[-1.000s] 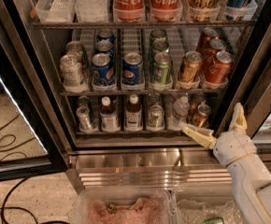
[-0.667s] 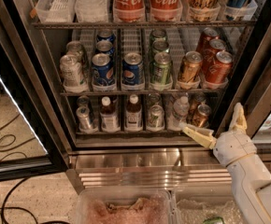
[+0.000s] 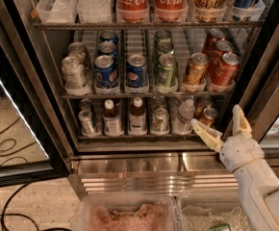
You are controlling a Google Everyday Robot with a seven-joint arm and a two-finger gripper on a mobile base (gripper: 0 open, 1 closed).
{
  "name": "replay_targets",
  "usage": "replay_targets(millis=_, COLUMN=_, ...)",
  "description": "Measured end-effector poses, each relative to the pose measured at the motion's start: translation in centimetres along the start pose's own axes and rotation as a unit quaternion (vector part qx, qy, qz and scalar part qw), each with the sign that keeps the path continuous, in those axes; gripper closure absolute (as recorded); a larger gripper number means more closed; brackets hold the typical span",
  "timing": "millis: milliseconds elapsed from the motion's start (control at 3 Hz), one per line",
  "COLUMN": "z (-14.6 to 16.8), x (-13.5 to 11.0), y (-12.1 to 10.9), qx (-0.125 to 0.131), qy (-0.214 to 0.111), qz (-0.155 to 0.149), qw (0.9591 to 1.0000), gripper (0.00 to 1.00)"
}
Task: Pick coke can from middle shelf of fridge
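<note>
The fridge [image 3: 130, 172] stands open before me, its steel slatted base at the bottom. On the middle shelf [image 3: 144, 95] the red coke can [image 3: 224, 71] stands at the front of the rightmost lane, with more red cans behind it. A gold-orange can [image 3: 195, 71] is to its left. My gripper [image 3: 216, 125] is open, low at the right, in front of the lower rack and below the coke can. It holds nothing.
Silver, blue and green cans [image 3: 136, 72] fill the other middle lanes. Big Coca-Cola cans [image 3: 150, 1] sit on the top rack. Small bottles and cans [image 3: 137, 115] fill the lower rack. Clear bins [image 3: 130, 215] lie below the fridge. The glass door [image 3: 14, 109] is open at left, with cables [image 3: 0, 153] on the floor.
</note>
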State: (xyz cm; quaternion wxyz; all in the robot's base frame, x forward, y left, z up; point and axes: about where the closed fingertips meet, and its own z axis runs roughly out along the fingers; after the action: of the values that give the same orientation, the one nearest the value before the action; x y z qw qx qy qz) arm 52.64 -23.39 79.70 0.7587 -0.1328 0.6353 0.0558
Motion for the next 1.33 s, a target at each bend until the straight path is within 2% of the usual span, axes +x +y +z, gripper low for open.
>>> replay_targets(millis=333, z=0.7, x=-0.1, y=-0.5, qx=0.010, qy=-0.005, qz=-0.004, qw=0.9999, gripper=0.17)
replay_targets(millis=667, z=2.2, x=-0.4, y=-1.5, qx=0.031, qy=-0.018, qz=-0.008, qw=0.9993, gripper=0.14)
replay_targets(millis=1333, z=5.3, x=-1.3, y=-2.9, qx=0.079, qy=-0.052, qz=-0.021, qw=0.9953, gripper=0.19)
